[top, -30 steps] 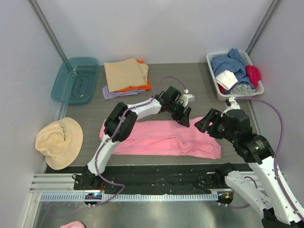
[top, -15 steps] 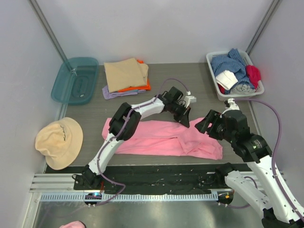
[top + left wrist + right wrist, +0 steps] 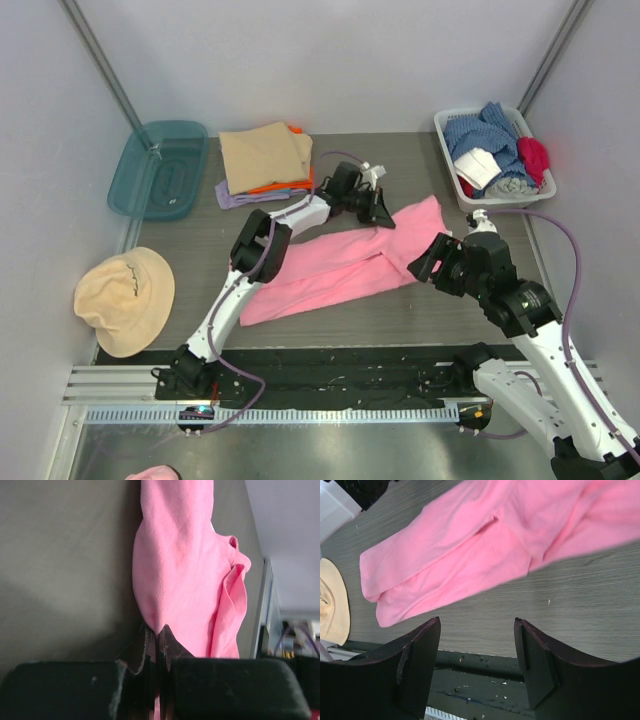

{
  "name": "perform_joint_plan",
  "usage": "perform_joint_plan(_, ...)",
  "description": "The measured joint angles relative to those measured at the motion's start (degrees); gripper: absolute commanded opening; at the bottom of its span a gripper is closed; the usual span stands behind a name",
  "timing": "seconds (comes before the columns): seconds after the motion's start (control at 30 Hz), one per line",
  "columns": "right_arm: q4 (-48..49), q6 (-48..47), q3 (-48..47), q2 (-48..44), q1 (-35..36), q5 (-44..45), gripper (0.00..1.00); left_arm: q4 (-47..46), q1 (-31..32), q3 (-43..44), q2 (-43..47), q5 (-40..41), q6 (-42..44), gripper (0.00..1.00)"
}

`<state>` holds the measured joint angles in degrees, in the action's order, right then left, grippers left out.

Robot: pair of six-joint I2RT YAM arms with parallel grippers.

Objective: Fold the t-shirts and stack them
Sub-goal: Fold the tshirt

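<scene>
The pink t-shirt (image 3: pixel 340 268) is laid in a long slanted strip across the middle of the desk (image 3: pixel 400 320). Its far edge is pinched tight in the left jaws, which are shut on the cloth. The right jaws are held wide open over the desk by the shirt's right end, and nothing is held in them. The other t-shirts (image 3: pixel 265 160), tan over orange and lilac, are stacked at the back.
</scene>
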<state>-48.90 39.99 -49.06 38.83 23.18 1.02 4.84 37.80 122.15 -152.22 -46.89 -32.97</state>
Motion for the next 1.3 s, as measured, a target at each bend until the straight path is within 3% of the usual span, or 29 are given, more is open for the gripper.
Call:
perform_joint_plan(0.3,1.90,1.18,2.16,0.96,0.00,-0.02,0.68,-9.90,-9.29,10.34,-8.02,11.39,-16.39,0.00)
perform_joint_plan(0.47,2.51,1.42,2.19,1.07,0.00,0.00,0.68,-12.13,-11.15,11.13,-8.68,18.99,-22.71,0.01)
perform_joint_plan(0.53,2.64,1.55,2.21,1.07,0.00,0.00,0.68,-12.72,-11.52,11.78,-9.01,21.03,-24.90,0.05)
perform_joint_plan(0.7,3.06,1.60,3.06,1.07,0.00,0.02,0.70,-14.27,-12.24,12.74,-9.44,23.67,-28.57,0.53)
perform_joint_plan(0.9,4.31,1.60,5.64,1.20,0.00,-0.07,0.70,-15.63,-12.81,12.74,-8.46,23.82,-28.63,0.94)
perform_joint_plan(0.97,4.46,1.60,6.25,1.36,0.00,-0.07,0.70,-14.86,-12.92,12.72,-7.41,23.71,-27.82,1.00)
perform_joint_plan(1.1,6.27,1.53,7.76,1.51,0.00,-0.39,0.70,-12.04,-13.49,10.88,-2.38,23.32,-24.83,1.00)
perform_joint_plan(1.3,13.51,1.99,14.80,5.62,0.04,-3.98,0.70,-2.43,-14.32,2.71,15.76,24.98,-14.16,1.00)
